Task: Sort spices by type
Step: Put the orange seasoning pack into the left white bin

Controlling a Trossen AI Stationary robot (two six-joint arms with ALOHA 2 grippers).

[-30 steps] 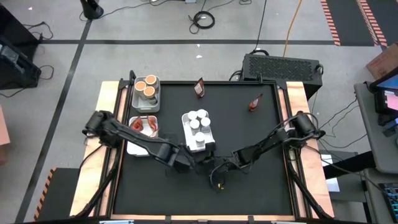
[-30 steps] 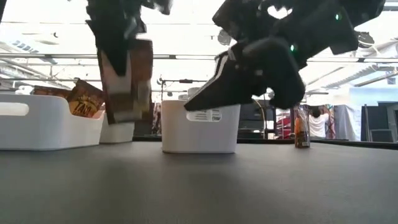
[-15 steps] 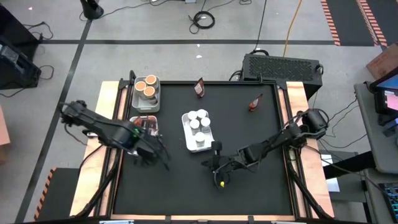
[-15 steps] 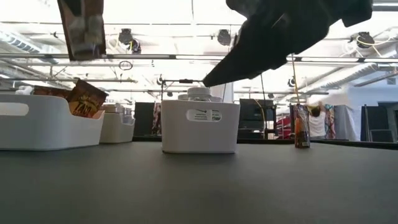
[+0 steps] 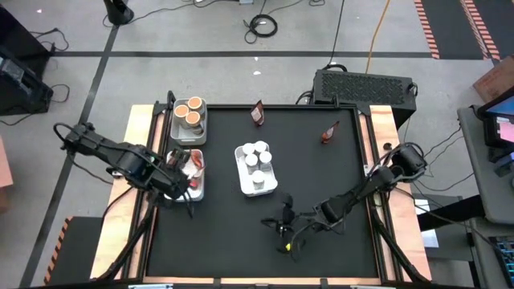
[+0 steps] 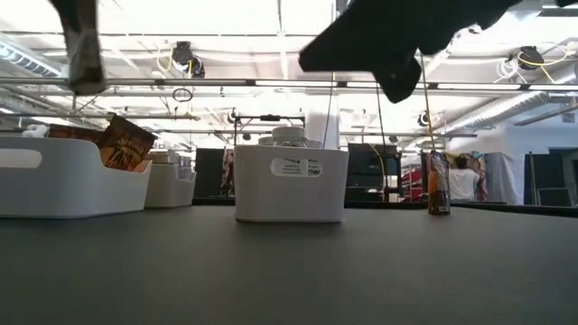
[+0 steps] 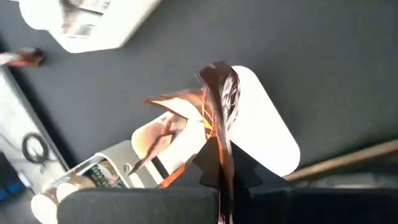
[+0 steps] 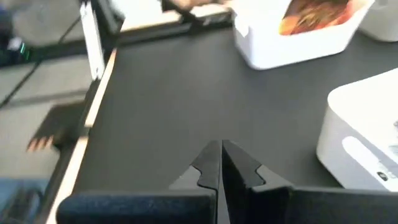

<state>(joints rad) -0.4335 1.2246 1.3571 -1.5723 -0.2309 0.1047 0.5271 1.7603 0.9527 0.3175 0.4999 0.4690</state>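
— Where is the packet (image 7: 219, 118)?
— Pinched tight in the left gripper (image 5: 183, 186), over the packet tray (image 5: 195, 193) at middle left.
— And the right gripper (image 5: 283, 222)?
— Closed, holding nothing, lower middle.

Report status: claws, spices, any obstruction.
Left claw shut on a reddish packet, over the packet tray. Right claw shut, empty, near table front. Two packets loose at back. Nothing blocking.

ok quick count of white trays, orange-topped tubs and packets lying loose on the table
white trays: 3
orange-topped tubs: 3
loose packets: 2
total: 8
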